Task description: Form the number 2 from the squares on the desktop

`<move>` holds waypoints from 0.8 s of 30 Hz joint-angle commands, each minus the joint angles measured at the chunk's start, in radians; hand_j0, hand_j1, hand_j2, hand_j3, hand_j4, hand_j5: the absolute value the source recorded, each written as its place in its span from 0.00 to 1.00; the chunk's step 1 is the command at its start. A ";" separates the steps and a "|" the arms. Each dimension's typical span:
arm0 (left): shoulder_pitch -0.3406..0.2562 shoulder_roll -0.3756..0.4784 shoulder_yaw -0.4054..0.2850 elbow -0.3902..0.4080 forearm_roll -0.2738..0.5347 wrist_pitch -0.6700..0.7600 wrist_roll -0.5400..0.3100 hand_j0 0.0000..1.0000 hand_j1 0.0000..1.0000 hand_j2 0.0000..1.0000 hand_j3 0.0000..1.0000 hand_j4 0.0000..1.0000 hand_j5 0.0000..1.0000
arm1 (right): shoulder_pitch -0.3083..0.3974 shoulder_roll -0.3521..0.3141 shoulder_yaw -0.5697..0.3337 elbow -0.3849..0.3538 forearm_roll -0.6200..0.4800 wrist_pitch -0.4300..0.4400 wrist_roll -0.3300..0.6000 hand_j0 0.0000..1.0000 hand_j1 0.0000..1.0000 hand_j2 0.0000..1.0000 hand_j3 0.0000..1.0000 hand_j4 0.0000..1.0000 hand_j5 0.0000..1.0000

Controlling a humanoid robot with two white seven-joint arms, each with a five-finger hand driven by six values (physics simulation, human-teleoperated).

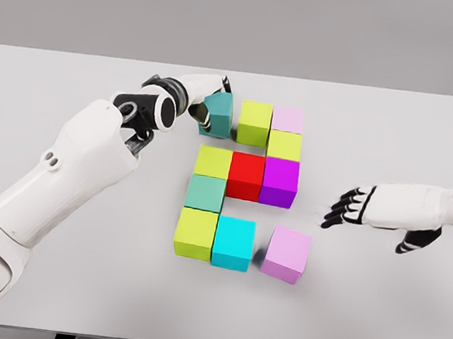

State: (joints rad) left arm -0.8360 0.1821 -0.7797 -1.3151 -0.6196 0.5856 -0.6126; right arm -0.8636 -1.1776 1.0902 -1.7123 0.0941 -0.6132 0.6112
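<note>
Head view, left hand: the left hand is curled around the teal cube, seating it as the top-left end of the 2, beside the lime cube.
Right hand: the right hand hovers with fingers spread, holding nothing.
Gap: the lilac cube sits askew, just apart from the cyan cube, likely the unfinished bottom stroke.
Surface: the table.
</note>
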 commanded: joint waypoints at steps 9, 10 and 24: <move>0.002 -0.016 -0.001 0.000 -0.031 -0.009 0.002 0.43 0.43 0.43 0.43 0.43 0.43 | 0.000 -0.011 0.128 -0.006 0.044 0.002 0.000 1.00 1.00 1.00 1.00 1.00 1.00; 0.003 -0.016 0.000 0.000 -0.031 -0.009 0.002 0.43 0.43 0.43 0.43 0.43 0.43 | 0.000 -0.004 0.129 -0.006 0.044 0.002 0.000 1.00 1.00 1.00 1.00 1.00 1.00; 0.006 -0.023 -0.001 0.000 -0.031 -0.012 0.002 0.43 0.43 0.43 0.43 0.43 0.43 | -0.015 0.085 0.128 0.014 0.045 0.002 0.000 1.00 1.00 1.00 1.00 1.00 1.00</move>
State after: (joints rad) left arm -0.8314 0.1628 -0.7811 -1.3146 -0.6487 0.5771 -0.6126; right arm -0.8805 -1.1030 1.2184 -1.7008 0.1440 -0.6129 0.6111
